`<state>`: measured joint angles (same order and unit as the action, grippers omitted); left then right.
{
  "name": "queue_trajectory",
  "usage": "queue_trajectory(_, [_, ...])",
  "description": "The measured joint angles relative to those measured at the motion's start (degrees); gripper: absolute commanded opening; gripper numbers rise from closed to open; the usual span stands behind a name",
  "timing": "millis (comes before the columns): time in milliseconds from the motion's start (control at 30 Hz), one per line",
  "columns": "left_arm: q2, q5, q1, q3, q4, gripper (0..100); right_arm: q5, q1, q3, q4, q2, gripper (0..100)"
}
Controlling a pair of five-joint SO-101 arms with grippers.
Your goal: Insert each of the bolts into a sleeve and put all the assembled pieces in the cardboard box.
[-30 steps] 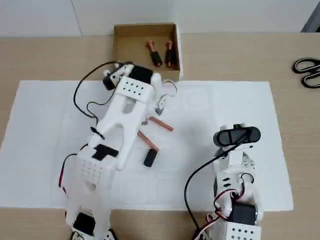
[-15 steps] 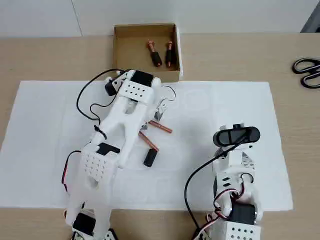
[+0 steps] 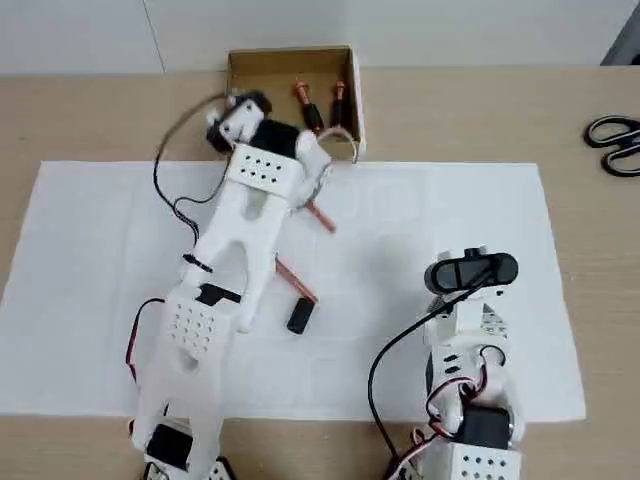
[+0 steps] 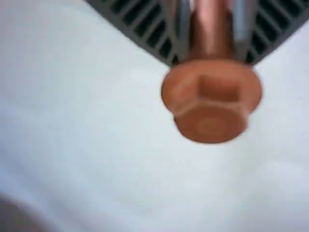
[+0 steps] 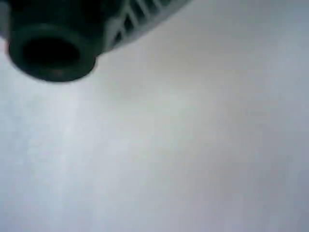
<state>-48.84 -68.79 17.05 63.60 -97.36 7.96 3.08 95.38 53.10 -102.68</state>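
L arm is stretched across the white paper sheet (image 3: 120, 260) toward the cardboard box (image 3: 240, 95) at the far edge of the worktop (image 3: 90, 110). The left pincer (image 3: 310, 195) is just short of the box's near wall and closed on a copper bolt (image 3: 322, 217). The bolt's shank is clamped btwn ribbed grey fingers (image 4: 140, 14), w/ the hex flange head (image 4: 210, 101) sticking out past the tips above the paper. Inside the box lie 2 assembled pieces (image 3: 308, 106), side by side near its right wall. On the paper beside the L arm lies a second bolt (image 3: 296, 280), slanted, w/ a loose sleeve (image 3: 299, 316) just beyond its nearer end; can't tell if they touch. R arm (image 3: 465, 340) sits folded at the near right of the sheet, well apart from the rest. The right pincer (image 5: 104, 31) has hold of a black sleeve (image 5: 50, 50), open bore facing the camera, pressed vs. a ribbed pad over bare paper. Scissors (image 3: 615, 140) lie at the far right of the worktop, off the sheet.
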Motion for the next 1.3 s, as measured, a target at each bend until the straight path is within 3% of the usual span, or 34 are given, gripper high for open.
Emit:
queue_trajectory(267, [2.99, 19.78, 4.22, 19.69, -2.02, 1, 0.0, -14.15, 0.0, -2.73, 0.0, 0.7])
queue_trajectory(500, [11.78, 32.09, 4.48, 20.48, -2.02, 1, 0.0, -19.78, 0.0, -19.34, 0.0, 0.7])
queue_trajectory(667, [21.89, 34.29, 5.36, 7.91, -2.02, 1, 0.0, -19.87, 0.0, -24.7, 0.0, 0.7])
queue_trajectory(933, [46.68, 37.45, 11.52, -23.74, -0.97, 1, -1.85, -20.31, 0.0, -28.66, 0.0, 0.7])
queue_trajectory(1100, [59.52, 37.63, 11.6, -38.24, 8.18, 1, -8.09, -20.13, 0.0, -35.43, 0.0, 0.7])
queue_trajectory(1300, [74.2, 37.8, 11.6, -54.42, 24.79, 1, -9.41, -20.31, 0.44, -36.66, -0.18, 0.7])
